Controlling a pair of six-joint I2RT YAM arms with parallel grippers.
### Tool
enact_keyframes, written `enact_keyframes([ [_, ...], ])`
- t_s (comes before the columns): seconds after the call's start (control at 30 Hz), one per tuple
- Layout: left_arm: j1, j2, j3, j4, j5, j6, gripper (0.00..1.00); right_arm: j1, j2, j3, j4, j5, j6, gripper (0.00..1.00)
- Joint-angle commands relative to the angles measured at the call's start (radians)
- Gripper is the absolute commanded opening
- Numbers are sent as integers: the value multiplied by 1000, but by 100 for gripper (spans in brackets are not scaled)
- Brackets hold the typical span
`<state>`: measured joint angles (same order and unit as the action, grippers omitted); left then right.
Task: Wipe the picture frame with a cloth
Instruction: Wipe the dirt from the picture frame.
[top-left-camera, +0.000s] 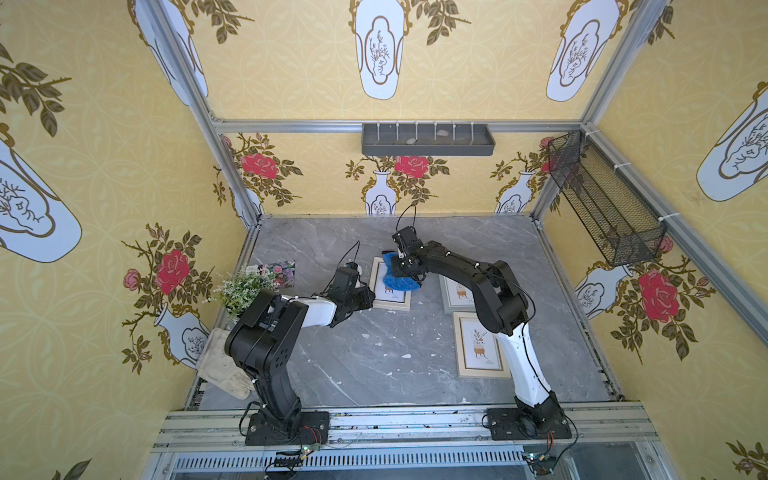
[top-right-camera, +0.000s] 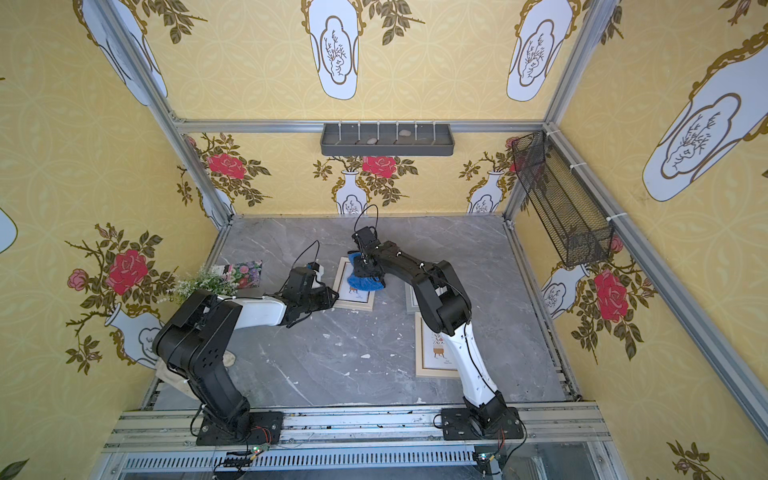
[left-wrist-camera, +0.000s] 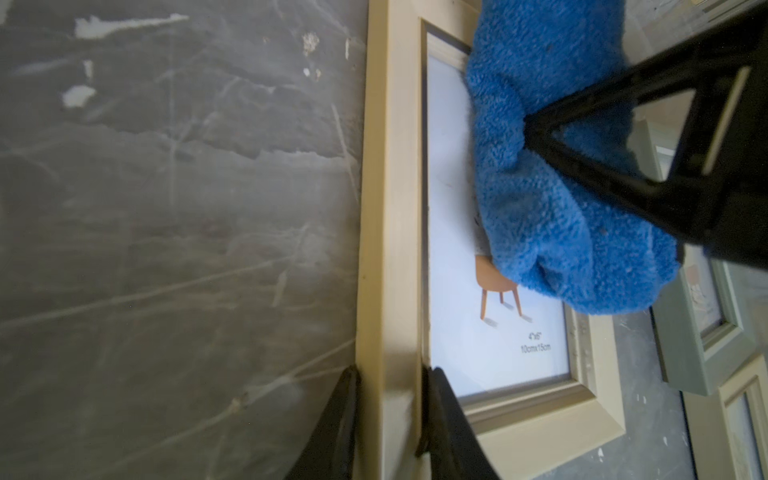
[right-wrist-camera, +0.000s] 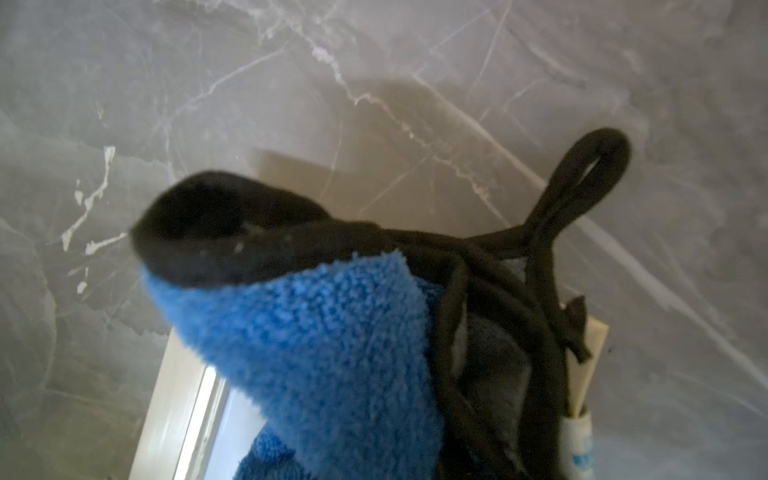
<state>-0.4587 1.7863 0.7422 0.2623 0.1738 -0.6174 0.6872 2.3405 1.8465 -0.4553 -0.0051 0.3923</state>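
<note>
Blue cloth (top-left-camera: 395, 284), pinched tight in the right gripper (top-left-camera: 409, 276), sits on the frame (top-left-camera: 392, 305); the left gripper (left-wrist-camera: 390, 374) clamps its rail. Mid-wipe, I'd judge. Next, sweep the bare glass.

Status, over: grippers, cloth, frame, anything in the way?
Left gripper shut on frame edge. Right gripper shut on cloth, bunched on frame face. Grey frame close beside; wipe path looks clear.

Left arm (top-left-camera: 266, 336) and right arm (top-left-camera: 494, 291) have black joints, white links, looping cables.
</note>
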Motion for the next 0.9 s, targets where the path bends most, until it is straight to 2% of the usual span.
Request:
enact_keyframes([
  [0.0, -13, 33, -30, -415, -43, -49, 25, -3, 74, 94, -93, -9, 5, 22],
  [0.2, -22, 36, -42, -421, -53, -101, 25, 33, 184, 290, -174, -6, -5, 23],
  [0.37, -22, 43, -43, -416, -55, -99, 24, -60, 99, 130, -138, 50, 35, 23],
  [0.47, -22, 44, -43, -416, -56, -95, 24, -79, 80, 119, -131, 73, 22, 23],
  [0.73, -23, 44, -46, -414, -57, -98, 24, 38, 283, 483, -210, 7, 13, 24],
  [0.87, -22, 38, -59, -408, -60, -103, 24, 7, 266, 446, -187, 16, 31, 24],
])
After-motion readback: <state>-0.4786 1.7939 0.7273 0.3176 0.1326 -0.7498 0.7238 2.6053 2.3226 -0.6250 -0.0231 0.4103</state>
